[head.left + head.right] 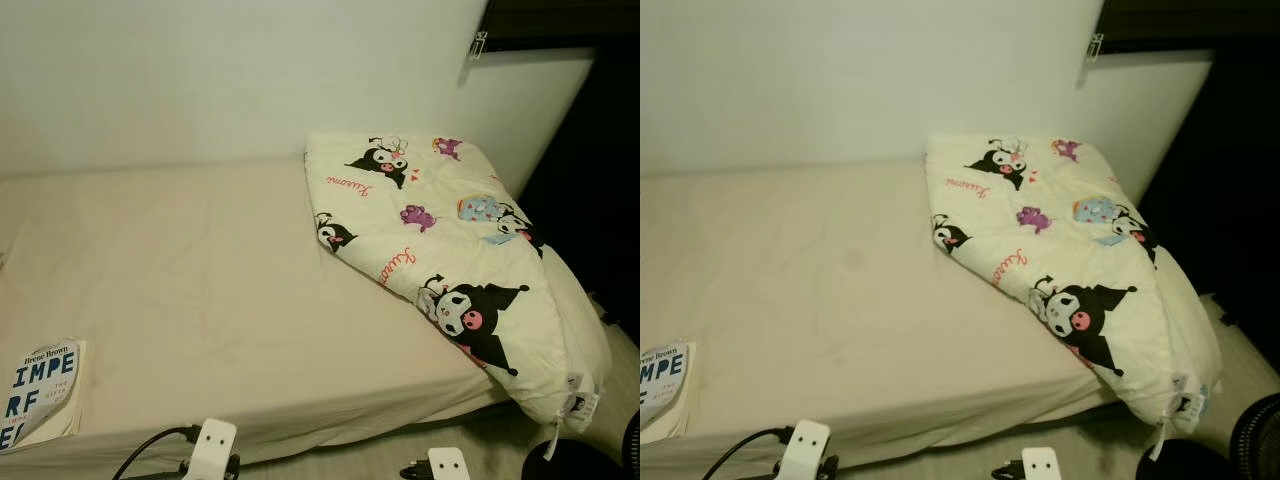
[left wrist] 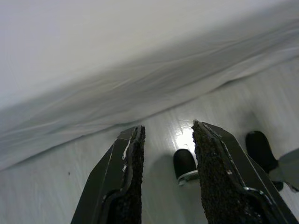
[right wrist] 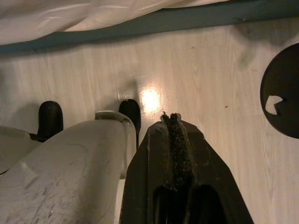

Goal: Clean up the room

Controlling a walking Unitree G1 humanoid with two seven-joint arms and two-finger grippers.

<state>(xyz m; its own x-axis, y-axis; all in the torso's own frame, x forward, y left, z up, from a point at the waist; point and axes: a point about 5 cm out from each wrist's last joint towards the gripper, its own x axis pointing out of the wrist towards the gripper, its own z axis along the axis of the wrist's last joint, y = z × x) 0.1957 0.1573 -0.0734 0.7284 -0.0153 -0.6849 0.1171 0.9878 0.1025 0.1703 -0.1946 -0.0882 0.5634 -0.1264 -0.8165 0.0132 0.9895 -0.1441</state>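
While the right gripper hangs idle, folded quilt point(image 1: 440, 250) and book point(image 1: 42, 390) on bed point(image 1: 200, 290).

Cream quilt point(image 1: 440, 250) printed with black cartoon figures on beige bedsheet point(image 1: 200, 290).

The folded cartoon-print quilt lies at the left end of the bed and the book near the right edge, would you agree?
Not quite: the sides are swapped. In the left eye view the folded cartoon-print quilt lies at the right end of the bed, and the book sits near the left edge.
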